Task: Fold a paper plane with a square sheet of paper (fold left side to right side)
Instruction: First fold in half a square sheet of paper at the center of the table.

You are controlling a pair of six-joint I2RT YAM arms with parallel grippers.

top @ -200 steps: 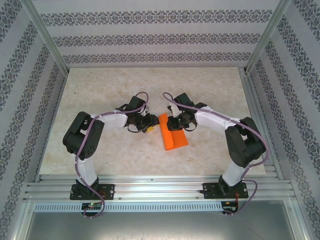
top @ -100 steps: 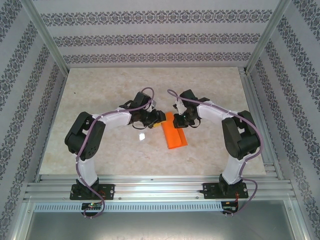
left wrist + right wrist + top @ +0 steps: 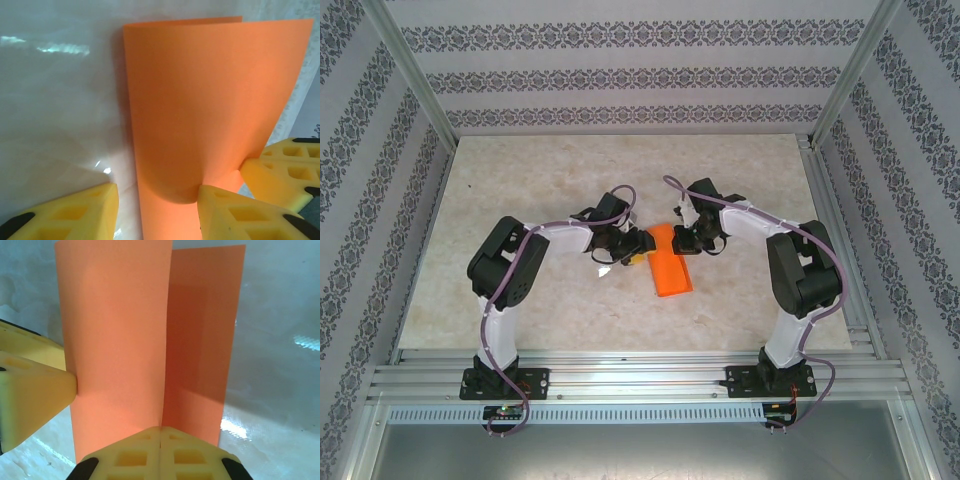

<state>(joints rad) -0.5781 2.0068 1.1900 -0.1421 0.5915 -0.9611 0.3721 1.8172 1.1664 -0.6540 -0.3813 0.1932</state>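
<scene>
Right hand (image 3: 160,437) is closed tight, and the free edge of a raised flap of the square sheet of paper (image 3: 670,265) runs down into the seam between its pads, so it looks pinched there. Left hand (image 3: 157,200) stands part open, holding nothing. One of its fingers (image 3: 235,212) presses against the curl at the foot of the flap, and the other rests on bare counter (image 3: 520,180). The sheet lies mid-counter between the two hands, one layer flat and the other standing up from a soft, rounded bend — no crease pressed yet, by my reading.

The likeliest trouble is a crooked fold. In the left wrist view the far edges of the two layers do not line up, and flattening the bend as it sits would lock in that skew. Letting go early would probably let the flap spring open. The counter looks glossy, so a sideways push could slide the whole sheet rather than crease it. The hands are nearly touching — a careless move could knock them together or crumple the paper.

Room is otherwise generous, with open counter on every side of the sheet and the walls well apart from it.
</scene>
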